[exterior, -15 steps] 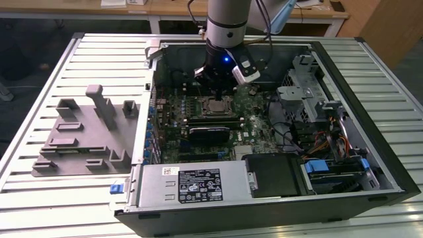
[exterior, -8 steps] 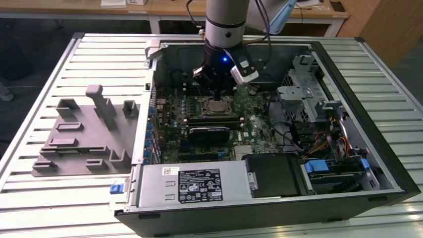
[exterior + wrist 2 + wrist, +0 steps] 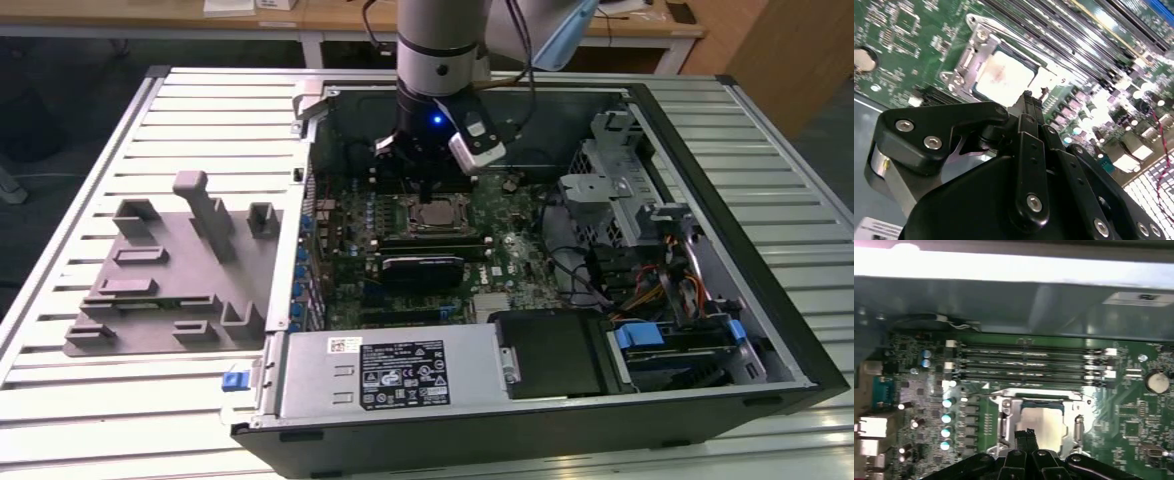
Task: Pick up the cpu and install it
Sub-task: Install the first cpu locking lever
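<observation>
gripper of black linked metal hangs inside the open black computer case, low over the green motherboard. its two thin fingertips sit pressed together with no gap between them and nothing held, as both wrist views show. just below and ahead of those tips lies the cpu, a flat square chip with a shiny silver-grey metal top, seated level inside the metal socket frame on the motherboard; the tips are close above its near edge, and whether they touch it cannot be told. in the first wrist view the cpu sits beyond the gripper, with a row of long dark memory slots farther out past it. in the exterior view the cpu shows directly under the arm's wrist. off to the exterior view's left of the gripper, well apart from it, a grey plastic fixture block rests on the slatted white tabletop.
</observation>
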### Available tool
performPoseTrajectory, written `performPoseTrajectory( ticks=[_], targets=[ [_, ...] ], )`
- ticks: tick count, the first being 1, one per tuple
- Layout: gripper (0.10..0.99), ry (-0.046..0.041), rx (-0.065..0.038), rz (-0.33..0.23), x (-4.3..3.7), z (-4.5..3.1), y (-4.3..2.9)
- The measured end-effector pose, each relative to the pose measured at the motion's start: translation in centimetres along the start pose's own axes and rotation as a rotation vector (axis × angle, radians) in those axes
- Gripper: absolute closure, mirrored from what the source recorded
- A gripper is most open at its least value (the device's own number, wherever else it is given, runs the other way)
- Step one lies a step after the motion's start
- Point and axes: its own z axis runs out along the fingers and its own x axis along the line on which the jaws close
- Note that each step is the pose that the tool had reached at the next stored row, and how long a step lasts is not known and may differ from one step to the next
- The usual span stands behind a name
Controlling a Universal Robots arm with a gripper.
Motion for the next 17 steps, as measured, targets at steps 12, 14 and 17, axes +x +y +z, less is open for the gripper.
performPoseTrajectory(
  ticks=[12,14,17],
  targets=[
    [0.980,-0.0001,-0.001,0.000,2.78,0.03,0.12],
    [0.980,0.0000,-0.001,0.000,3.15,0.03,0.13],
    [0.980,-0.0001,-0.003,0.000,3.63,0.03,0.15]
  ],
)
